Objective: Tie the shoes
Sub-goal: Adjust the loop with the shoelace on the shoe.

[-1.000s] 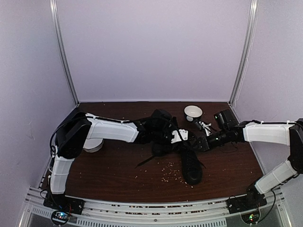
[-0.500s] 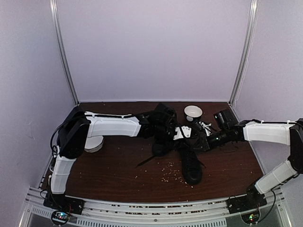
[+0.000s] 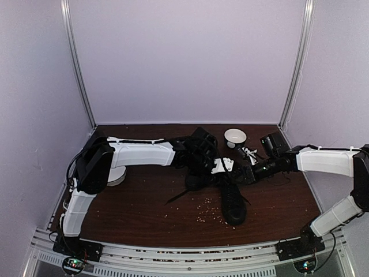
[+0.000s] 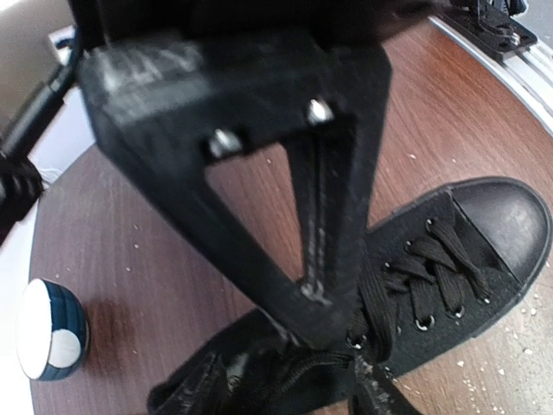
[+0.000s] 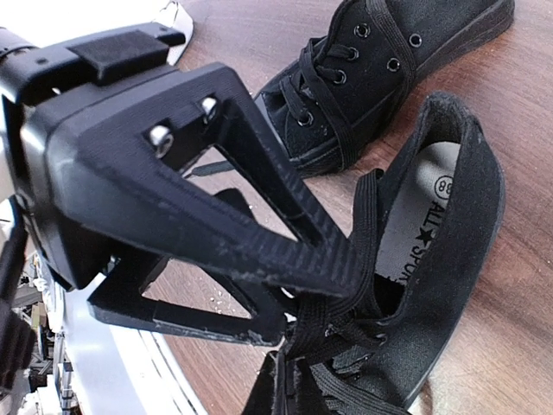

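Firmly clenched right end effector [image 5: 294,335] on laces [image 5: 367,225] of one shoe [image 5: 454,216]; could not tell grip of left end effector [image 4: 333,333]; likely needed steady opposing tension.

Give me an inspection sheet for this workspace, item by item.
Surface: brown table, speckled with pale crumbs.
Job's things: two black shoes. One shoe has its insole showing and its laces untied. The other shoe lies beyond it, laced.
Clutter: white bowl at the back, second bowl under the left arm, plus the crumbs.
Grippers: right claw shut on the laces. Left claw tip down at a shoe's laces, grip unclear.
Cables: black cable loops beside the left arm's shoulder.
Surroundings: pale walls, metal posts, slotted rail along the near edge.
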### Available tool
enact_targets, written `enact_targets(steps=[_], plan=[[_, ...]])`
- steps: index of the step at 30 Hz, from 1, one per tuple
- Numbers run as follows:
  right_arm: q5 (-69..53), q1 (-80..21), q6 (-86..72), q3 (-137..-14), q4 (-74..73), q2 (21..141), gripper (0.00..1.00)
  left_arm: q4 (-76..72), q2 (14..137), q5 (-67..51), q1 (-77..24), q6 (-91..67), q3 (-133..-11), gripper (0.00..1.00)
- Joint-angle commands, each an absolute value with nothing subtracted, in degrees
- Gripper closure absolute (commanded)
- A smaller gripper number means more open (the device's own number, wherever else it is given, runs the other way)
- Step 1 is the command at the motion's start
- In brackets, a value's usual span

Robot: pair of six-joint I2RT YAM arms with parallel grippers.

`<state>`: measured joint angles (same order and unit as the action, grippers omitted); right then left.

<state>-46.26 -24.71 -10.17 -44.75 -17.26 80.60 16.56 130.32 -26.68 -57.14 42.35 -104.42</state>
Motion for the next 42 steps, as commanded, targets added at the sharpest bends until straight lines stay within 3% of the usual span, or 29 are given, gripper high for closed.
enact_targets(steps=[1, 9, 19, 33, 42], plan=[[-47.06, -24.44, -9.08, -46.18, -17.91, 80.27, 1.0, 15.13, 131.99, -28.46, -56.69, 41.66, -105.98, 0.55], [-47.54, -24.43, -9.14, -46.58, -18.44, 80.16, 1.0, 11.0, 132.44, -28.76, -56.69, 40.19, -104.92, 0.67], [-46.62, -24.32, -8.74, -47.51, -21.46, 80.71, 1.0, 5.02, 131.5, -27.09, -56.69, 35.19, -102.21, 1.0], [-44.72, -24.07, -6.6, -50.1, -27.38, 80.77, 1.0, -11.63, 129.03, -18.87, -56.69, 15.08, -92.82, 1.0], [-43.5, -20.79, -8.29, -50.67, -24.33, 79.85, 0.93, -15.59, 127.37, -19.1, -56.69, 13.27, -89.31, 1.0]])
